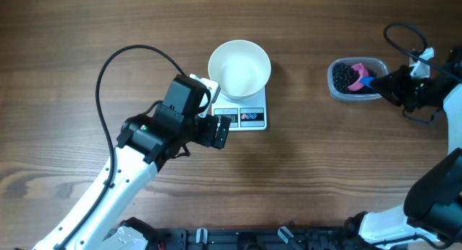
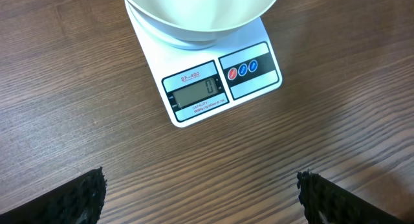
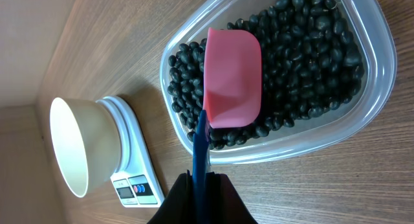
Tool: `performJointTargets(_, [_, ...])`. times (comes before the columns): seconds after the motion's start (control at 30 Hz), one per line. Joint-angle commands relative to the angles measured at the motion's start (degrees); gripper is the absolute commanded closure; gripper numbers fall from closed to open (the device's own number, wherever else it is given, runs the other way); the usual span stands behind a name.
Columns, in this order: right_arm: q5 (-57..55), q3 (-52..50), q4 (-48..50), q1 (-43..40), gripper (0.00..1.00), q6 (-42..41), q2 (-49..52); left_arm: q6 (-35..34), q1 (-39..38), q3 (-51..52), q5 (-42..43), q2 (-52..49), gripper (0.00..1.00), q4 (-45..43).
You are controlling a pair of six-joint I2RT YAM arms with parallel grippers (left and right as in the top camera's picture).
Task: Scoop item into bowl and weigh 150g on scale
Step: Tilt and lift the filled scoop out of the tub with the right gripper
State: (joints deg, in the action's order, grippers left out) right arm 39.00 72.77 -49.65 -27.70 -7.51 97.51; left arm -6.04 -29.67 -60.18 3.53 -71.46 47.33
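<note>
The white bowl (image 1: 239, 68) sat empty on the scale (image 1: 249, 118), just toward 12 o'clock from the middle of the table (image 1: 72, 33), and the display showed zero. The left pincer (image 2: 204, 204) hung released, jaws wide, over bare wood at the scale's 7 o'clock. Well apart, out at 2 o'clock, the right pincer (image 3: 204, 185) was clenched on the blue handle of a pink scoop (image 3: 233, 78), whose head rested on the black beans (image 3: 304, 62) in a clear tub (image 3: 381, 75).
</note>
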Motion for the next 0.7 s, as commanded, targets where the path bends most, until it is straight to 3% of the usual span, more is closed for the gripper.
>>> performJointTargets(0.0, [3.1, -0.2, 0.5, -0.8, 0.96, -0.2, 1.0, 1.3, 0.2, -1.1, 0.5, 0.4, 0.0, 0.0])
performJointTargets(0.67, [11.1, -0.2, -1.9, -6.5, 0.96, 3.0, 1.0, 1.3, 0.2, -1.1, 0.5, 0.4, 0.0, 0.0])
